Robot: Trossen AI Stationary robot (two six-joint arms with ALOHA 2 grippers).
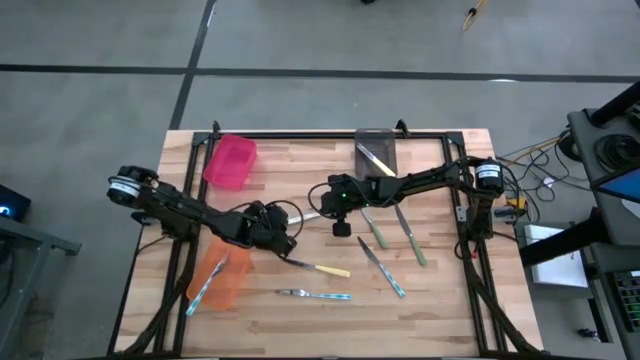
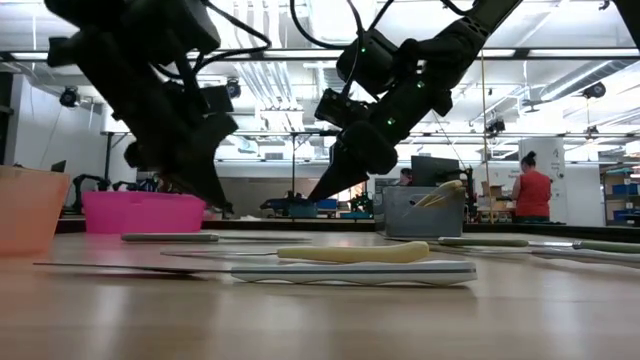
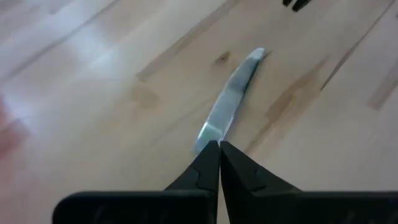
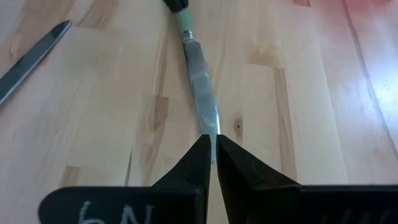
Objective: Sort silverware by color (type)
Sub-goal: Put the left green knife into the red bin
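Note:
A green-handled knife (image 4: pixel 199 87) lies flat on the table between my two grippers, its blade (image 1: pixel 310 213) toward the right arm. In the low view it rests level on the wood (image 2: pixel 170 237). My left gripper (image 3: pixel 219 144) is shut and hangs a little above where the handle meets the blade (image 2: pixel 218 205). It hides the handle, so only the blade (image 3: pixel 230 102) shows past its fingers. My right gripper (image 4: pixel 212 138) is shut with nothing in it. It hovers about as high, over the blade's tip end (image 2: pixel 310 198).
A pink bin (image 1: pixel 230 162) stands far left. An orange bin (image 1: pixel 215 275) near left holds a light-blue knife, and a grey bin (image 1: pixel 377 150) at the back holds a yellow one. Loose knives lie to the right and near: green (image 1: pixel 375 228), green (image 1: pixel 410 235), light-blue (image 1: pixel 385 270), yellow (image 1: pixel 330 270), light-blue (image 1: pixel 315 295).

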